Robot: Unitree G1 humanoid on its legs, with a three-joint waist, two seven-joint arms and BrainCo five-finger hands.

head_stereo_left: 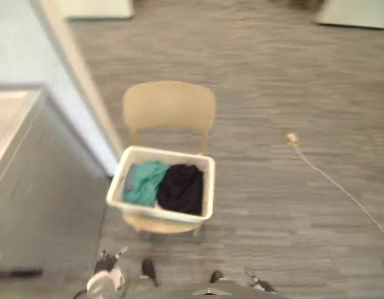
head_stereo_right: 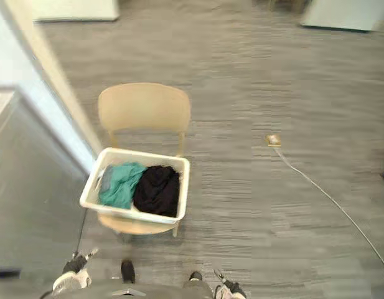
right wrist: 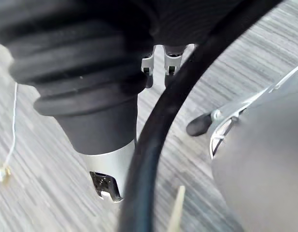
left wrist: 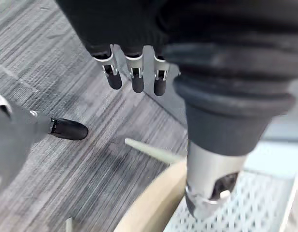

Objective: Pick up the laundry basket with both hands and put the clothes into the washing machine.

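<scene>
Fingers (left wrist: pixel 134 83) of the left hand (head_stereo_left: pixel 103 279) hang straight and loose, holding nothing, and the right hand (head_stereo_right: pixel 226 288) looks just as slack and empty where its fingers show. Both hands are low at the near edge, apart from the laundry basket (head_stereo_left: pixel 159 213), which sits with its clothes (head_stereo_left: pixel 142 182) on the chair (head_stereo_left: pixel 170 106) farther off. Its long axis runs left to right and it lies left of centre, so the left hand is nearer.

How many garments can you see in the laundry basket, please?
3: a grey-blue and a teal garment in the left half of the laundry basket, a black garment in its right. More may hide underneath.
</scene>
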